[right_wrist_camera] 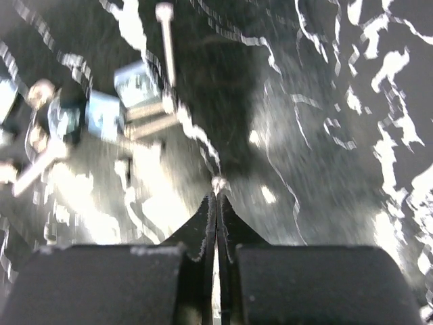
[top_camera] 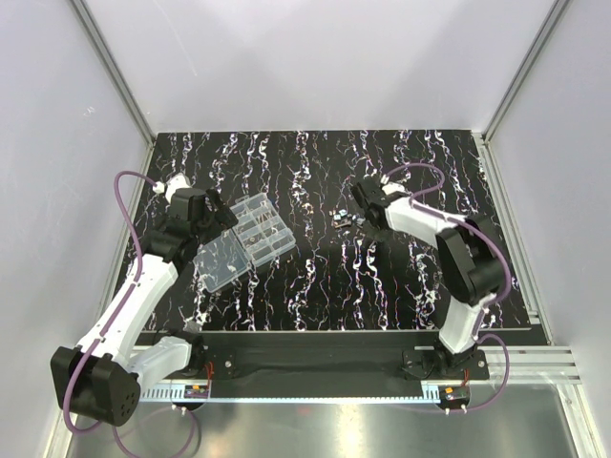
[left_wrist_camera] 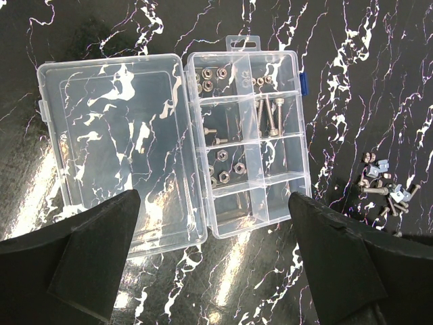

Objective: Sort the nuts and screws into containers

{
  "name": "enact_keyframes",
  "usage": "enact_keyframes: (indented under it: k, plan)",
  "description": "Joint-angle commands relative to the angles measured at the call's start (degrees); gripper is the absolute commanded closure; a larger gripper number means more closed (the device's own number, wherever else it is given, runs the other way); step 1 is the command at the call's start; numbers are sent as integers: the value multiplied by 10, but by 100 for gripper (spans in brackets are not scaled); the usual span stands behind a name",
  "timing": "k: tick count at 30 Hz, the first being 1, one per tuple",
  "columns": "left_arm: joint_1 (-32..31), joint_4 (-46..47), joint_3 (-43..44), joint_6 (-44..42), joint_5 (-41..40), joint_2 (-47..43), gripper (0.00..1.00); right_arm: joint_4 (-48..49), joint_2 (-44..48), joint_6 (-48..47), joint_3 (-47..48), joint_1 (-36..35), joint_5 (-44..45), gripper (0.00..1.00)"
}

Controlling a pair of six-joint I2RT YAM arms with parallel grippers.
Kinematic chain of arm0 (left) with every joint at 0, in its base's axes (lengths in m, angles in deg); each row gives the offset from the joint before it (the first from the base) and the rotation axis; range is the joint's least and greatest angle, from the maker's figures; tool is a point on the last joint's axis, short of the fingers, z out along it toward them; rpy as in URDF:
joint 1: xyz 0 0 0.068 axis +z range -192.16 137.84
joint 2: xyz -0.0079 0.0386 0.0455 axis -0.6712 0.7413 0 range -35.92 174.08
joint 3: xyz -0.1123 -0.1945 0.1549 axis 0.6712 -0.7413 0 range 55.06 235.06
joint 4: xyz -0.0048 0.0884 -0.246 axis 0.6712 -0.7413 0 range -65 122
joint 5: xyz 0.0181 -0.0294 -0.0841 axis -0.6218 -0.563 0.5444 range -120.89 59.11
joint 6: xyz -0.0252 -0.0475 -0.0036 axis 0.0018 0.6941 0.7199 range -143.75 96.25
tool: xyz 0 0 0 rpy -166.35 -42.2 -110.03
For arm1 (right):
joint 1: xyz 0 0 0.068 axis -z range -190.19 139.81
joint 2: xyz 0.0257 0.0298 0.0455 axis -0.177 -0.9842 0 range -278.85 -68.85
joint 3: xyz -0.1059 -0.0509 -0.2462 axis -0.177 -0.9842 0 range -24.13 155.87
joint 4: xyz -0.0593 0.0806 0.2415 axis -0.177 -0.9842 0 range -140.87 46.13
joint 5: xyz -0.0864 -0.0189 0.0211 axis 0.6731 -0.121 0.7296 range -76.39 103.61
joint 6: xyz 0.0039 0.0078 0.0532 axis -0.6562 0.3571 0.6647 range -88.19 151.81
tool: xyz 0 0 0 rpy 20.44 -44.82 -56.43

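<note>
The clear organiser box [left_wrist_camera: 298,139] lies open, its flat lid [left_wrist_camera: 115,135] folded out to the left. Its compartments hold nuts [left_wrist_camera: 206,78], long screws [left_wrist_camera: 270,115] and more nuts [left_wrist_camera: 226,169]. My left gripper [left_wrist_camera: 213,223] is open and empty, hovering above the lid's far end. A loose pile of screws and nuts [left_wrist_camera: 382,186] lies right of the box. My right gripper [right_wrist_camera: 218,196] is shut at the pile's edge [top_camera: 344,218], with nothing pinched at its tips.
In the right wrist view a long screw [right_wrist_camera: 166,40], pale blue square pieces [right_wrist_camera: 101,112] and other screws [right_wrist_camera: 40,162] lie left of my fingertips. The tabletop is black with white streaks. Metal frame rails [top_camera: 506,219] border it.
</note>
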Motion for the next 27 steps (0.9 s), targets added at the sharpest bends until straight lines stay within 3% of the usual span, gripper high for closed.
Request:
enact_keyframes:
  k: [1,6,10,14,18,19,21,22,27]
  plan:
    - [-2,25,-3,-4,-1,1,1,20,98,-30,-20,-10,-41,100]
    - [-1,25,-3,-4,-4,-2,1,100,145,-88,3,-42,-136,100]
    - [0,22,-2,-4,-12,-10,1,112,103,-115,88,-86,-149,100]
    - [-1,24,-4,-5,-9,-12,1,13,38,-93,166,-98,-102,100]
    - [-2,28,-5,-4,-2,-11,1,-110,56,9,161,-97,58,78]
    - [-1,30,-6,-4,0,-10,1,-126,66,21,138,-96,72,65]
    - [-2,32,-8,-4,4,-9,1,-159,103,62,106,-89,84,60]
    - [-1,34,-9,-4,7,-9,1,-162,116,75,85,-83,80,53]
    - [-3,43,-12,-7,21,-8,1,-169,192,180,-38,-35,44,45]
